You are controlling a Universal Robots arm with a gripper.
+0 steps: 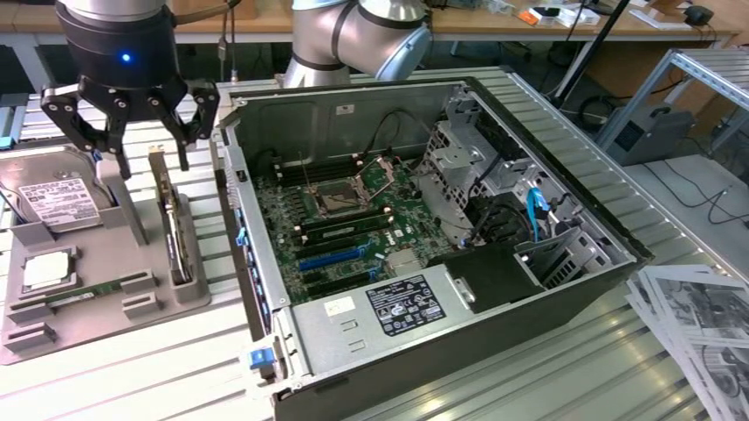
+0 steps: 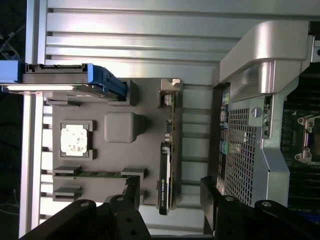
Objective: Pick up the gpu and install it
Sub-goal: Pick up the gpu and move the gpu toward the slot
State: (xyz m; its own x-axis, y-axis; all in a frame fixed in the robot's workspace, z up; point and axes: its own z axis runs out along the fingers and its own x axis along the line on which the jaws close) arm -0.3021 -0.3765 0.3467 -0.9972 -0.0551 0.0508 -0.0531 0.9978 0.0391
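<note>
My jaws hang wide open and hold nothing. In the exterior view they sit at 10 o'clock from the case [image 1: 260, 281], above the far end of the grey tray [image 1: 140, 307]. My arm above them is cut off by the frame edge.

The gpu [image 1: 171, 224] stands on its long edge in a slot on the side of the tray nearest the case. Its lower edge is sunk in the slot and hidden. From my wrist I see it edge-on, so its faces are hidden and its small label is unreadable. My fingers [image 2: 131, 195] stand on either side of the card's line with a gap on each side, touching nothing. The card's dark end is below the gap between them.

The drive [image 1: 53, 202] leans at 9 o'clock from the gpu, its far side cut off by the frame. The CPU [image 1: 45, 270] and the memory stick [image 1: 88, 294] lie at 7 o'clock from the card, well apart from me. The tray rests on the ribbed metal surface [image 1: 140, 368], just beside the case. The papers [image 1: 702, 324] at 4 o'clock from the case are partly out of frame.
</note>
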